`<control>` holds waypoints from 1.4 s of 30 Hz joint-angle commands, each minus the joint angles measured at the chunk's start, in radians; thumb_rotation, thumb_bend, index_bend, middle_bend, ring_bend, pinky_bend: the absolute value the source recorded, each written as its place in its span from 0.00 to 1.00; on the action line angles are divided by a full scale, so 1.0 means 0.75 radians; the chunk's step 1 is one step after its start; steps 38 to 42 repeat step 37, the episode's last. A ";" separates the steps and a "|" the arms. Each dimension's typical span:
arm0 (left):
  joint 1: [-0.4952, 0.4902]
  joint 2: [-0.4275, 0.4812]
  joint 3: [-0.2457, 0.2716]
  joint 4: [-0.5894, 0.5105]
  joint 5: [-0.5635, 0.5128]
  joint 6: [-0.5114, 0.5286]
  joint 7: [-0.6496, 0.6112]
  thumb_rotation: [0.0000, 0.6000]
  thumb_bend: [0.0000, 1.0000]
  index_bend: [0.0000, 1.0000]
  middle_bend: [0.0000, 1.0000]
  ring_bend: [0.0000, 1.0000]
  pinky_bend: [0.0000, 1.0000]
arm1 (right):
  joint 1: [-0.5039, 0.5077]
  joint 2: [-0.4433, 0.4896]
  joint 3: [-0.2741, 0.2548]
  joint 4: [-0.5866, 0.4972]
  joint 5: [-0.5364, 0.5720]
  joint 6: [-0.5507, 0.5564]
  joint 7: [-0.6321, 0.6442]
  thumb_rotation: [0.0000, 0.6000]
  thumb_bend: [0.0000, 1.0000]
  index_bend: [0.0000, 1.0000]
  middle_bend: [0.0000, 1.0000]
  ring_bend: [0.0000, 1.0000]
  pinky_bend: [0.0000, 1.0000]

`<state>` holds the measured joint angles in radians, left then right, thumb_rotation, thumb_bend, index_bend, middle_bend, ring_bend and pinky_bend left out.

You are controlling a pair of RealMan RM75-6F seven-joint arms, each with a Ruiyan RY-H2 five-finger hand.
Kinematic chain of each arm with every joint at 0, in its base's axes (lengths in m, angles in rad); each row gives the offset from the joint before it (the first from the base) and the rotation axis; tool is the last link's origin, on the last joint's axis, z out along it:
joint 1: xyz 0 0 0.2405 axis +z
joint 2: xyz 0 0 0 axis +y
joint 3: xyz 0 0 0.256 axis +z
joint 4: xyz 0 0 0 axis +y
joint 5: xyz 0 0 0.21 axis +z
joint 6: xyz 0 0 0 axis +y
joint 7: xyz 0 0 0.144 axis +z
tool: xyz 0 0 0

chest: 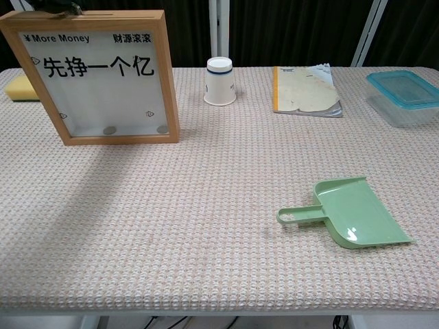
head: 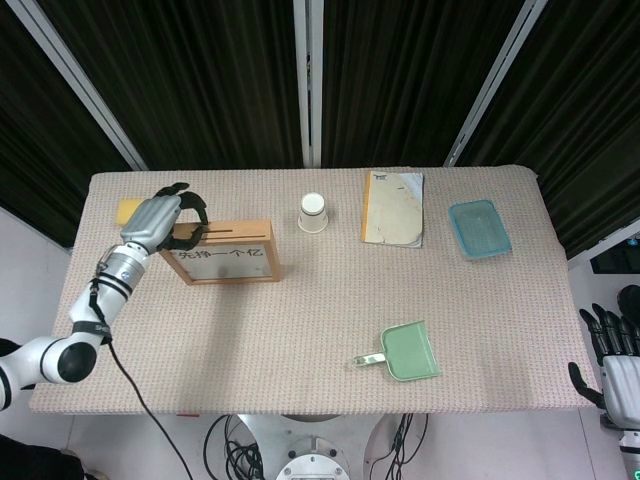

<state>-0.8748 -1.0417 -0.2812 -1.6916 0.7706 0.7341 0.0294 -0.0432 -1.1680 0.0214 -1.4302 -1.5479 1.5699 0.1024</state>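
Observation:
A wooden-framed money box (head: 228, 257) with a glass front stands upright at the table's left, also in the chest view (chest: 103, 75). Two coins lie at its bottom. My left hand (head: 155, 218) is at the left end of the box's top edge, fingers curled down by the slot (head: 235, 232). Only its dark fingertips (chest: 60, 7) show in the chest view. Whether they pinch anything is too small to tell. My right hand (head: 620, 350) hangs off the table's right front corner, fingers apart and holding nothing.
A white paper cup (head: 313, 211) stands upside down right of the box. A worn notebook (head: 394, 207) and a blue lidded container (head: 480, 229) lie at the back right. A green dustpan (head: 405, 352) lies front right. A yellow sponge (head: 126, 210) sits behind the left hand.

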 commanded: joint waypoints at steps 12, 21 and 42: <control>0.154 0.079 -0.016 -0.237 0.292 0.298 -0.050 1.00 0.41 0.25 0.23 0.05 0.09 | -0.005 0.008 0.000 -0.006 -0.002 0.011 0.006 1.00 0.34 0.00 0.00 0.00 0.00; 0.681 0.089 0.312 -0.293 1.079 1.109 0.270 1.00 0.26 0.23 0.23 0.05 0.09 | -0.015 -0.009 0.000 0.025 -0.019 0.043 0.027 1.00 0.34 0.00 0.00 0.00 0.00; 1.052 -0.190 0.490 0.313 1.067 1.255 0.050 1.00 0.25 0.20 0.16 0.05 0.07 | -0.002 -0.085 -0.018 0.082 -0.088 0.065 -0.039 1.00 0.34 0.00 0.00 0.00 0.00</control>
